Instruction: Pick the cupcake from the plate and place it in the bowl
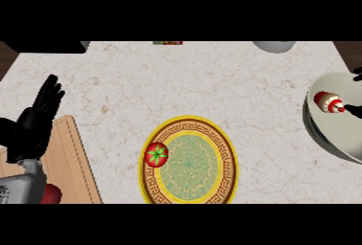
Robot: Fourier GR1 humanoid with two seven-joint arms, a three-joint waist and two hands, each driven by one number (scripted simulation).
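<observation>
Head view, the only feed I have. Plate [189, 160], yellow rim with a key pattern, sits centre on the marbled counter [212, 81]. A tomato [156, 155] rests on its left edge; no cupcake on the plate.

The cupcake [328, 101] is over at the right edge, tipped on its side, white frosting and red trim, inside the outline of the grey bowl [332, 139]. I can't tell whether it rests on the bowl's floor or hangs above it.

Right hand [354, 109]: only a dark sliver shows touching the cupcake's right side. I cannot tell how it is set.

Left hand [39, 117]: fingers straight and spread, pointing up, resting at the left above a wooden board [78, 162]. Holds nothing.

My judgement on handling: light, soft, frosting smears and crushes easily. Best taken low around the wrapper, not the top. Placement looks nearly or fully done.
</observation>
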